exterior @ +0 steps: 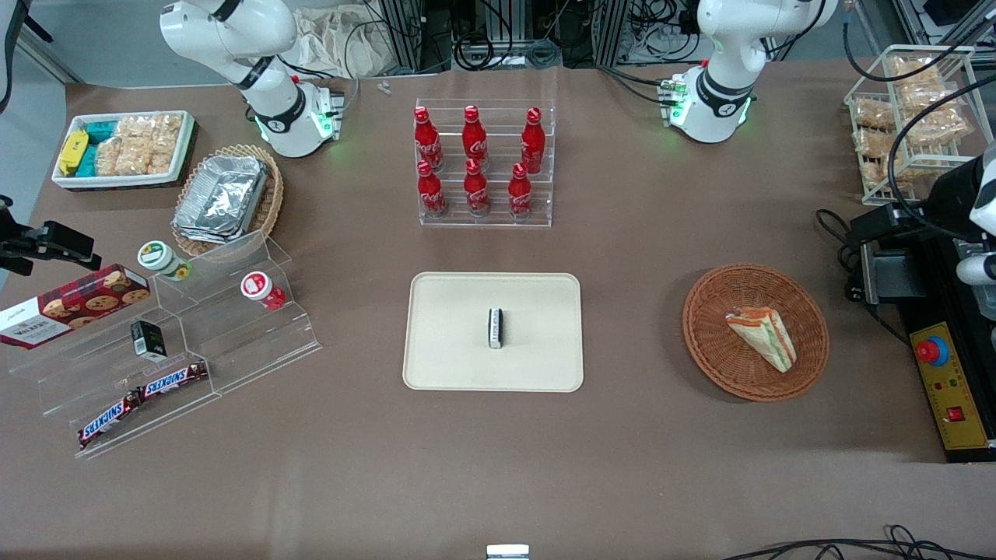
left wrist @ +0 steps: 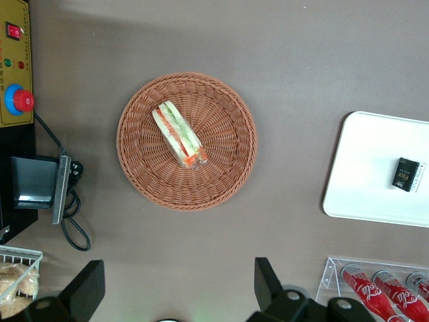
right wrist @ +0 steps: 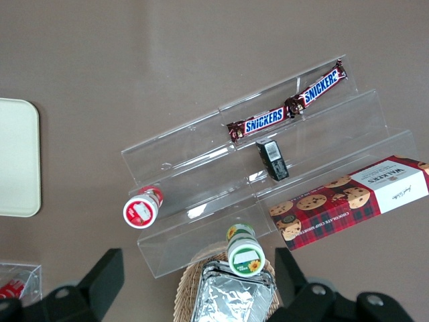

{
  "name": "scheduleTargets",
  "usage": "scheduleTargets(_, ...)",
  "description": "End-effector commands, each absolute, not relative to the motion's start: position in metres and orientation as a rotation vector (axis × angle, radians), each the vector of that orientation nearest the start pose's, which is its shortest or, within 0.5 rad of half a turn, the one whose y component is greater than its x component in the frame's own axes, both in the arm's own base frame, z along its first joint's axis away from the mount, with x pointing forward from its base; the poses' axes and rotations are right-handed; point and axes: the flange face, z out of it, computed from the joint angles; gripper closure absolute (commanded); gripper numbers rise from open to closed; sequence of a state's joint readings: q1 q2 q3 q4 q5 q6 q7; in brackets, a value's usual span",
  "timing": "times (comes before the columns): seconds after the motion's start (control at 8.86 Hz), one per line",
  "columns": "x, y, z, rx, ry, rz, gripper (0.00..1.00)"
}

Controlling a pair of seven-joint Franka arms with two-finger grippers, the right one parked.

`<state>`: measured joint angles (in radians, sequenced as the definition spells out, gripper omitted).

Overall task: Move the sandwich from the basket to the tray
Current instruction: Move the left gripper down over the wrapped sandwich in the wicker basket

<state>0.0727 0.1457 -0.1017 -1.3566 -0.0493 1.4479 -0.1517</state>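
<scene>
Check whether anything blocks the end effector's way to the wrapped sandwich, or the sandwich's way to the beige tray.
Nothing visible does. The open end effector hangs above the triangular wrapped sandwich in the reddish-brown wicker basket. Only bare table lies between basket and flat beige tray, which holds a small black-and-white block.

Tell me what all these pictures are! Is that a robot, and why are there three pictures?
Yes, two white robot arms stand at a brown table. One picture looks at them from the front. The other two come from little cameras on the arms' wrists, looking straight down.

Only one arm works. Its gripper, a hand with two black fingers, hangs open high above the basket and holds nothing.

A sandwich in clear wrap lies in that round brown basket. The job is to move it onto the flat beige tray beside the basket. A small black block sits at the tray's middle.

Cola bottles, chocolate bars, a cookie box and other snacks also stand around.
</scene>
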Motion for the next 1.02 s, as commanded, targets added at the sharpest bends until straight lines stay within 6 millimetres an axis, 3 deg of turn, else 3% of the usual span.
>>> scheduleTargets(0.0,0.584,-0.017,0.631,-3.165,-0.165,0.112,0.0)
scheduleTargets(0.34,0.585,-0.015,0.628,-3.151,-0.16,0.12,0.0)
scheduleTargets(0.79,0.59,0.0,0.587,-3.076,-0.204,0.239,0.0)
scheduleTargets(0.9,0.589,0.003,0.561,-3.062,-0.209,0.311,0.01)
